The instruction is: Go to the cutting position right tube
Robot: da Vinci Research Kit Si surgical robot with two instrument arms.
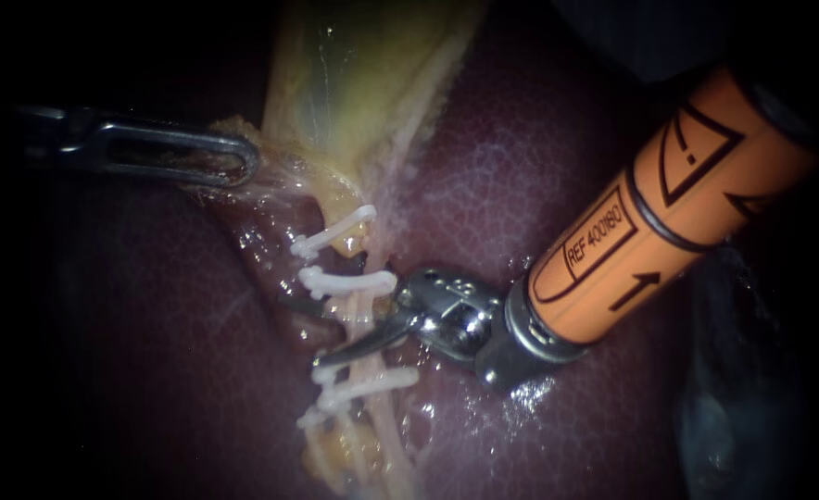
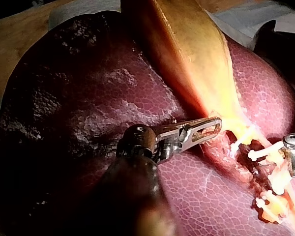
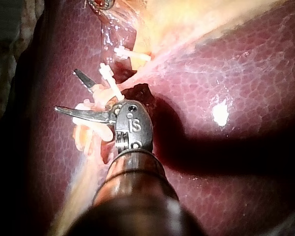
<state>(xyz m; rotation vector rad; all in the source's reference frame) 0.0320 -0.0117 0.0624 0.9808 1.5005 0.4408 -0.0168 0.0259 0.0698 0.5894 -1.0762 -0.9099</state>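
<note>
now 2 instruments: left instrument (image 1: 238,159) jaws grip gallbladder (image 1: 354,74), right instrument (image 1: 304,330) jaws open around tube (image 1: 362,320) btwn 4 clips (image 1: 346,282).

Tube (image 1: 361,319): a thin, pale cream strand, wet, running down from the neck of the gallbladder (image 1: 354,83) across the dark red liver (image 1: 539,185). White clips (image 1: 346,281) cross it. Two sit high, one just under the other, and at least two more sit lower, bunched together. A short bare stretch shows between the upper and lower groups. The right instrument (image 3: 65,90) has its blades parted about that stretch, one on each side. The tube is uncut.
</note>
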